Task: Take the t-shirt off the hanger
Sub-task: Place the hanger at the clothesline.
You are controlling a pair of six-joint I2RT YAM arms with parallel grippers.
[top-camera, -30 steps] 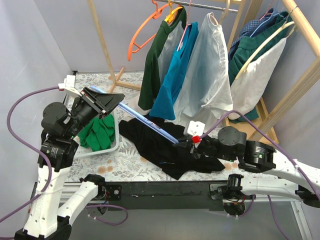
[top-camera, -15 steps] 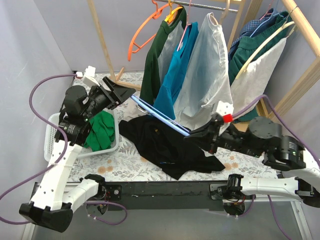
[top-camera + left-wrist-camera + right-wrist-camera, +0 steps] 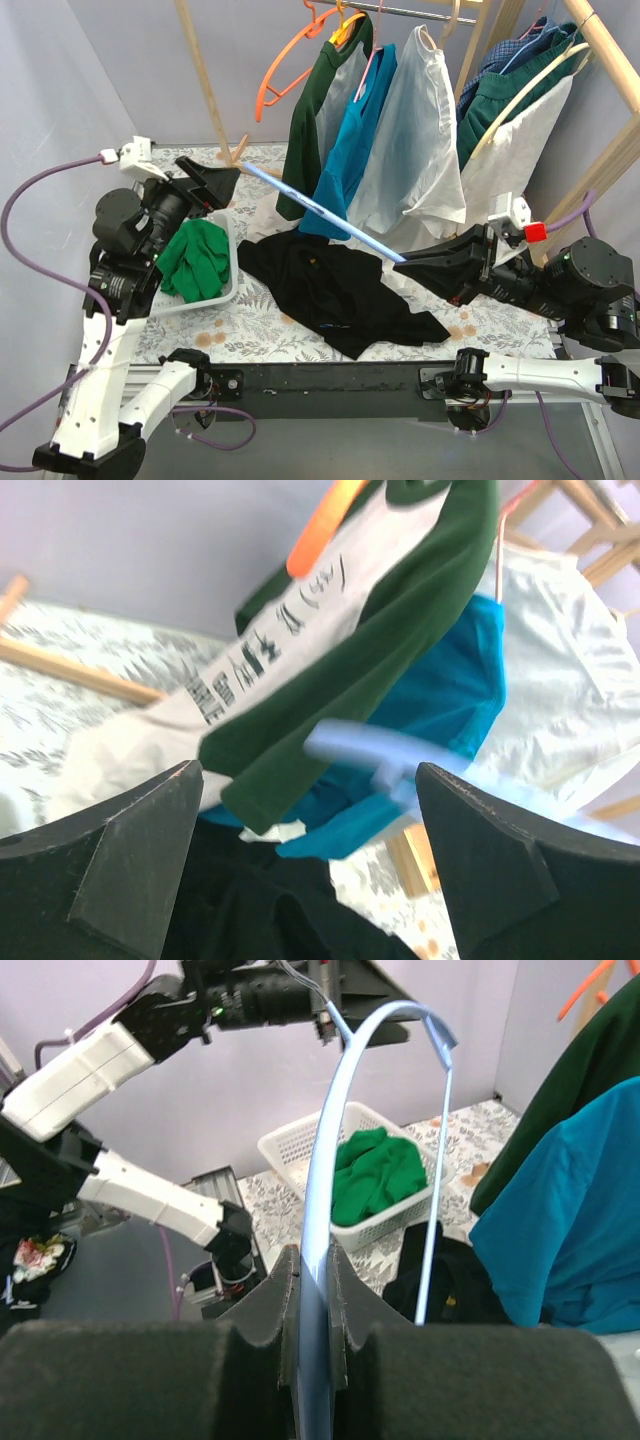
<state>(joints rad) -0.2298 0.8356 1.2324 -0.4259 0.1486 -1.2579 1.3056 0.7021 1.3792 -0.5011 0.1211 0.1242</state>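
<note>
The black t-shirt [image 3: 335, 292] lies crumpled on the patterned table, off the hanger; it also shows in the wrist views [image 3: 452, 1282] [image 3: 262, 905]. The light blue hanger [image 3: 322, 213] slants through the air above it. My right gripper [image 3: 408, 263] is shut on the hanger's lower end, and in the right wrist view the hanger [image 3: 318, 1210] is pinched between the jaws of the right gripper [image 3: 312, 1260]. My left gripper [image 3: 222, 178] is open near the hanger's upper tip and apart from it. In the left wrist view the left gripper [image 3: 308, 770] stands wide, with the blurred hanger [image 3: 372, 752] beyond it.
A white basket [image 3: 226, 290] with a green cloth [image 3: 197, 260] stands at the left. Behind hangs a wooden rack [image 3: 205, 75] with a green-and-white shirt [image 3: 318, 120], a teal shirt [image 3: 345, 160], a white shirt [image 3: 415, 150] and an empty orange hanger [image 3: 285, 70].
My left gripper has opened and let go of the blue hanger. My right arm has drawn back to the right and lifted the hanger clear of the black t-shirt.
</note>
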